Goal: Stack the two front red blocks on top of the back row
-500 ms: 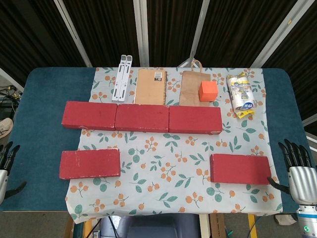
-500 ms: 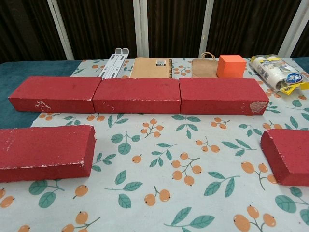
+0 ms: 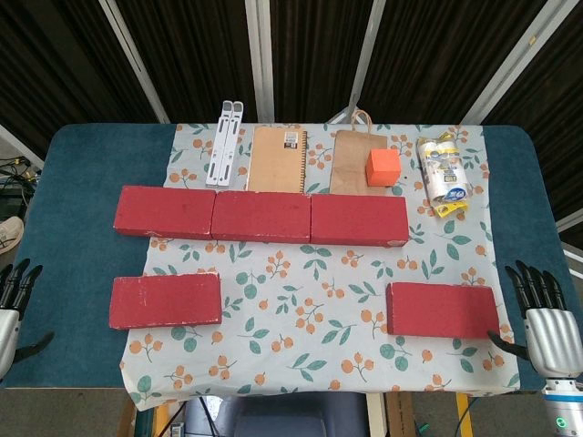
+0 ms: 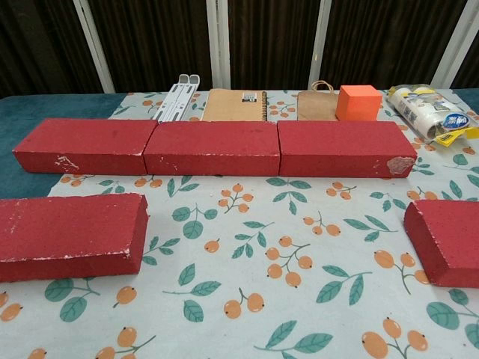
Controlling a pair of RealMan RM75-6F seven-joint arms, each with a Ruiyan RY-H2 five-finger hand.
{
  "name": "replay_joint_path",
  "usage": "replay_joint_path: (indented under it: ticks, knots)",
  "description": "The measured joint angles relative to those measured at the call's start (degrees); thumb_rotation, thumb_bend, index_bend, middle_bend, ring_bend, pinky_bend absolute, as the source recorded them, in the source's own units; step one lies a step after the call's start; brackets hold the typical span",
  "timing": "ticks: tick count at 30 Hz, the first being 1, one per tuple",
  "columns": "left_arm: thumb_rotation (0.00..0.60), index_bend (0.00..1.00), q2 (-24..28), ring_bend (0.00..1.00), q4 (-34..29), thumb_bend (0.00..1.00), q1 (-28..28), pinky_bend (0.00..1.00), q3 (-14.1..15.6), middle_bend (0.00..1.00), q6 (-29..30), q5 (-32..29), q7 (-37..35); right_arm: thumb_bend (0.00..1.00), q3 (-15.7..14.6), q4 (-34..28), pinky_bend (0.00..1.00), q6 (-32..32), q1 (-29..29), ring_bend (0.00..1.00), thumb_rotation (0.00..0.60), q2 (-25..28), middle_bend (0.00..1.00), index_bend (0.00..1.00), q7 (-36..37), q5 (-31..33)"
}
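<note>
Right hand [image 3: 549,326] low at the near right edge of the surface [image 3: 82,209], fingers spread and level, holding nothing. Just inward of it, close to the thumb, the right front red rectangular foam block [image 3: 442,309], flat on the floral cloth [image 3: 319,300]. Left hand [image 3: 11,309] at the opposite near edge, fingers likewise apart and empty; inward of it, apart, the left front red rectangular block [image 3: 166,300]. Beyond both, the back row of three red blocks [image 3: 260,217] end to end, nothing stacked on top. Farther still: white folding stand [image 3: 224,143], brown spiral notebook [image 3: 279,157], brown paper bag [image 3: 353,162] bearing a small orange cube [image 3: 383,167], and a plastic-wrapped packet [image 3: 443,170].
</note>
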Motion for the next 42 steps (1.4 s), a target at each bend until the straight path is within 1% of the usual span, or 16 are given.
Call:
replay_joint_path:
  ticks: [4,9,12,15,22,29,35,42]
  knots:
    - [0.6,0.01,0.05,0.0,0.13,0.02,-0.16,0.05,-0.29,0.0,-0.48,-0.79,-0.67,0.0,-1.01,-0.84,0.0,-2.91,0.53,0.0,0.6,1.12,0.0,0.0,1.29,0.21]
    - [0.6,0.01,-0.04,0.0,0.02,0.02,-0.19,0.05,-0.68,0.0,0.05,-0.66,-1.36,0.0,-3.19,-2.98,0.0,-9.53,1.93,0.0,0.6,4.57,0.0,0.0,5.55,0.53]
    - [0.6,0.01,-0.18,0.0,0.14,0.02,-0.02,0.05,-0.38,0.0,0.63,0.55,-1.35,0.0,-4.43,-5.21,0.0,-12.88,2.9,0.0,0.6,6.28,0.0,0.0,4.97,0.78]
    - [0.6,0.01,-0.24,0.0,0.31,0.02,0.09,0.05,-0.19,0.0,0.8,0.81,-1.42,0.0,-4.74,-7.15,0.0,-14.67,3.8,0.0,0.6,6.77,0.0,0.0,2.83,1.41]
    - [0.6,0.01,0.12,0.0,0.22,0.02,0.18,0.05,-0.55,0.0,0.62,-0.34,-2.08,0.0,-4.16,-11.19,0.0,-17.69,5.72,0.0,0.6,5.41,0.0,0.0,-5.19,4.38]
    - [0.6,0.01,0.46,0.0,0.06,0.02,0.33,0.05,-0.83,0.0,0.65,-1.12,-2.74,0.0,-2.59,-13.15,0.0,-20.34,8.03,0.0,0.6,1.81,0.0,0.0,-13.62,9.5]
    - [0.6,0.01,0.46,0.0,-0.06,0.02,0.34,0.05,-0.89,0.0,0.5,-1.37,-2.42,0.0,-1.25,-13.38,0.0,-22.88,10.09,0.0,0.6,-0.43,0.0,0.0,-17.21,14.15]
    - [0.6,0.01,0.29,0.0,-0.09,0.02,0.32,0.05,-1.07,0.0,0.65,-1.45,-1.94,0.0,0.05,-12.75,0.0,-26.39,12.95,0.0,0.6,-1.46,0.0,0.0,-20.61,20.21]
